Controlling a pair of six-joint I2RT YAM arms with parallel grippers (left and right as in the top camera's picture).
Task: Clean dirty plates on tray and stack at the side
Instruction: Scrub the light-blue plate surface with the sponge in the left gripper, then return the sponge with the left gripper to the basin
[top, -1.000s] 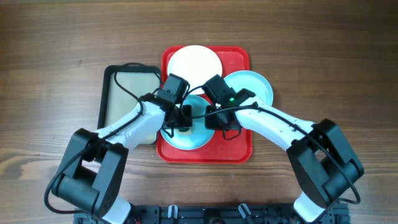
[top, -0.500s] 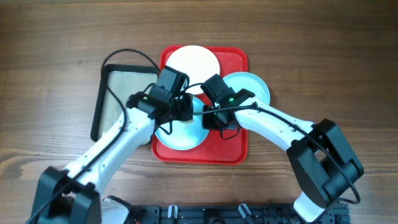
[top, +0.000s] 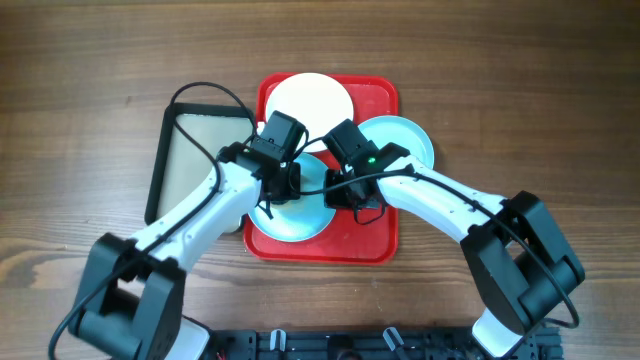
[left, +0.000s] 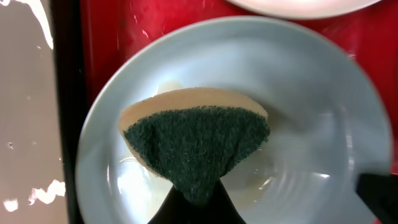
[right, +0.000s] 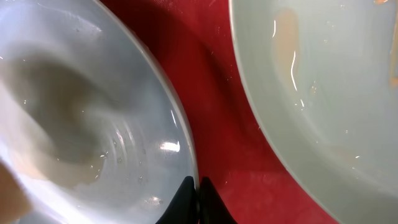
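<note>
— Where the left gripper hangs above the red tray, what has it got?
— A sponge, pinched at its lower tip between closed fingers. The green scouring face is toward the wrist camera, and tan foam shows along the top edge. It sits over the near blue plate, left of that plate's middle. Whether it presses on the surface I cannot tell.
— And the right gripper?
— Its fingers are drawn together on the right rim of that same near blue plate, clamped on it.
— Where do the plates lie?
— All three are on the red tray. The white plate fills the far end. The near blue plate is front left, under both grippers, with a wet sheen on it. The far blue plate is at the right, its outer edge hanging past the tray's right rim. The right wrist view shows a strip of red between the two blue plates, so they are apart.
— Any dirt?
— Faint orange-tan smears and specks on the far blue plate.
— Beside the tray?
— A black-rimmed beige tray lies just to the left on the wooden table
</note>
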